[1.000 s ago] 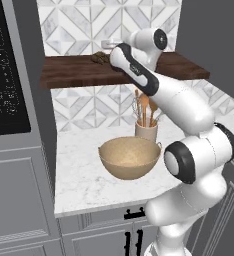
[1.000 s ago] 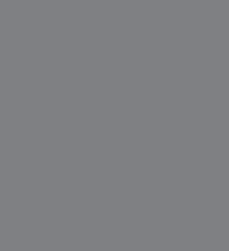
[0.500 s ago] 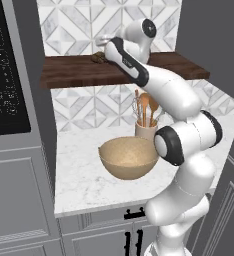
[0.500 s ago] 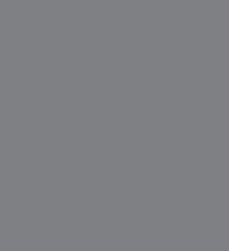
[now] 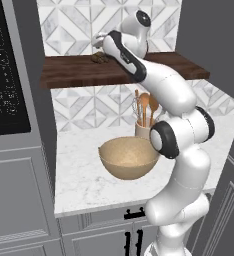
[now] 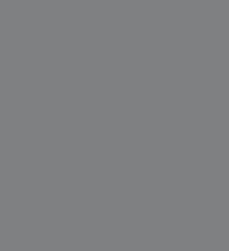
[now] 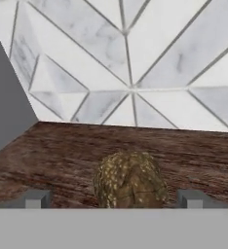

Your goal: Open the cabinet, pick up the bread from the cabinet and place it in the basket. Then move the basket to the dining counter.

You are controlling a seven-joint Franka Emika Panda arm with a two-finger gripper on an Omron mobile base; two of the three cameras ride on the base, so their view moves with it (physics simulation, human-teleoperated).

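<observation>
Bread (image 7: 130, 180): small lumpy brown-olive piece, resting on the cabinet (image 7: 62, 155), a dark wooden wall shelf against the marble-tiled wall. Status: not yet picked up.

Gripper (image 7: 111, 198): released, jaws spread wide, one finger tip on either side of the bread with clear space between each tip and the piece; no contact visible. In the left base view the gripper (image 5: 100, 42) hangs at shelf height, just above and beside the bread (image 5: 98, 58).

Basket (image 5: 129, 157): wide tan bowl shape, standing on the tabletop (image 5: 84, 180) below the shelf, holding nothing, just in front of a beige utensil holder (image 5: 144, 129) with wooden spoons.

Progress, judged: the shelf is open-fronted, so access is settled; the reach looks nearly complete.

Outstanding: closing on the bread, lifting it off the shelf, lowering it into the basket, then carrying the basket to the dining counter.
</observation>
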